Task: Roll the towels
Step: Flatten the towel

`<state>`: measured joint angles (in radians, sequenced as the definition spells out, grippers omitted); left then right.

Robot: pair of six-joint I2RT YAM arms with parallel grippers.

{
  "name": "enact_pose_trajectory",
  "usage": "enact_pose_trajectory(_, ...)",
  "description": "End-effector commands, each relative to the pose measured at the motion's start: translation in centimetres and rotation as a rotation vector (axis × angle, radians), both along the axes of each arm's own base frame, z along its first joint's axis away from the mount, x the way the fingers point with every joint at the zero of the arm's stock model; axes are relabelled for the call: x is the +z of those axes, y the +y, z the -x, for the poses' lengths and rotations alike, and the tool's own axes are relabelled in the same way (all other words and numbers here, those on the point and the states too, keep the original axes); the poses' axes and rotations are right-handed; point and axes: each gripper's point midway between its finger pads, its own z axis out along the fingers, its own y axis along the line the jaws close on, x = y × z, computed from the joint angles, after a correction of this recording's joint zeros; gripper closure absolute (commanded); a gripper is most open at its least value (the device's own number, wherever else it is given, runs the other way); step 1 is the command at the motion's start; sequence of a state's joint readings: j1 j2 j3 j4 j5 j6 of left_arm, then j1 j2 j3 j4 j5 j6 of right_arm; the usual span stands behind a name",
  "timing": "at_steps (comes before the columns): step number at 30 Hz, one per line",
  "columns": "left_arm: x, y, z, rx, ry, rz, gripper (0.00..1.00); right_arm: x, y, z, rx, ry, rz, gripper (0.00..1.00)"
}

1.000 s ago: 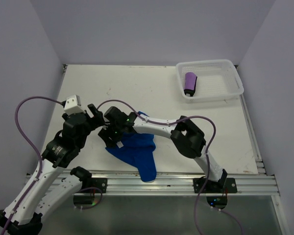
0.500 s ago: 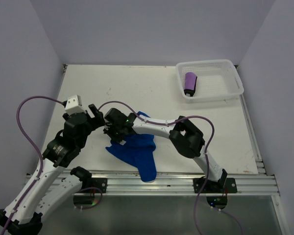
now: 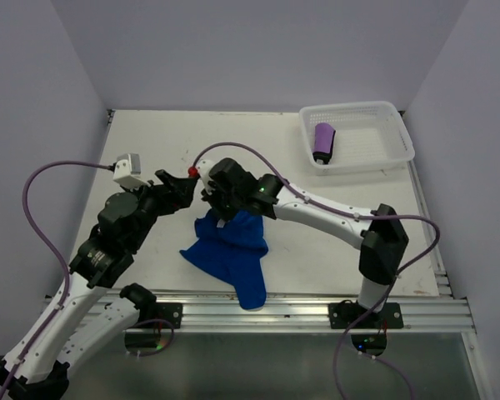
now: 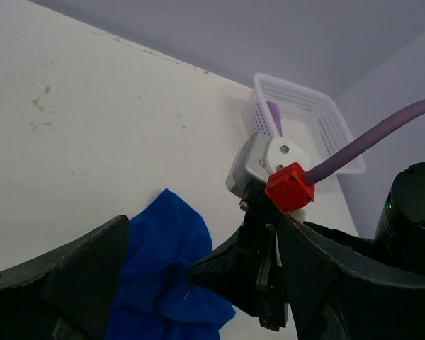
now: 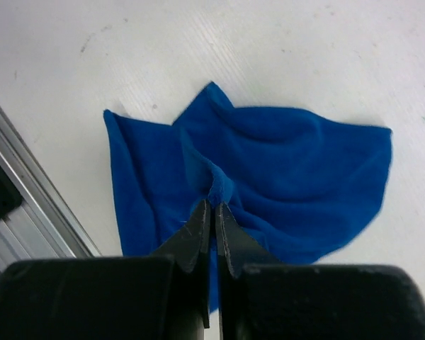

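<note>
The blue towel (image 3: 233, 258) lies on the white table (image 3: 258, 142). It is close to the near edge, about halfway between left and right. It is not rolled. It is spread out and crumpled, and one long end points to the near side and reaches the metal rail (image 3: 317, 304).

The right gripper (image 5: 214, 207) is squeezed tight on a small bunch of the blue towel. The two black fingers (image 5: 230, 244) press together with the cloth caught between their tips. Folds run out from that spot across the cloth. From above, this pinch is at the far left part of the towel.

The left gripper (image 3: 173, 188) is wide open and holds nothing. It hangs just to the left of the right gripper, by the far left corner of the blue towel. It does not touch the cloth.

The purple towel (image 3: 323, 142) is well apart from the arms. It is rolled up and lies in the white basket (image 3: 375, 154), at the left end of it. The basket sits at the far right corner of the table.
</note>
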<state>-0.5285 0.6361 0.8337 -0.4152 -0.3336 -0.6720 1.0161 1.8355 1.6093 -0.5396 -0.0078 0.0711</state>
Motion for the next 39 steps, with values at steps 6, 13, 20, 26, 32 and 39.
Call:
enact_pose_trajectory(6,-5.6,2.5,-0.2,0.106,0.165,-0.128,0.14,11.2,-10.3,-2.9,-0.342,-0.163,-0.202,1.00)
enact_pose_trajectory(13,-6.7,1.3,-0.4,0.074,0.190,-0.082,0.14,11.2,-15.3,-2.8,-0.469,-0.180,-0.221,1.00)
enact_pose_trajectory(20,-5.7,0.2,-1.0,0.042,0.160,-0.041,0.15,8.7,-19.0,-2.7,-0.618,-0.180,-0.161,1.00)
enact_pose_trajectory(26,-9.2,-1.9,-1.2,-0.028,0.252,-0.009,0.16,5.9,-27.7,-2.3,-0.990,-0.199,-0.075,1.00)
enact_pose_trajectory(32,-12.8,-2.7,-0.4,-0.060,0.361,-0.002,0.18,0.7,-33.3,0.5,-1.185,-0.153,-0.004,1.00)
enact_pose_trajectory(39,-16.9,-1.6,2.0,0.008,0.541,0.007,0.21,-3.9,-36.4,2.0,-1.298,-0.122,0.050,1.00)
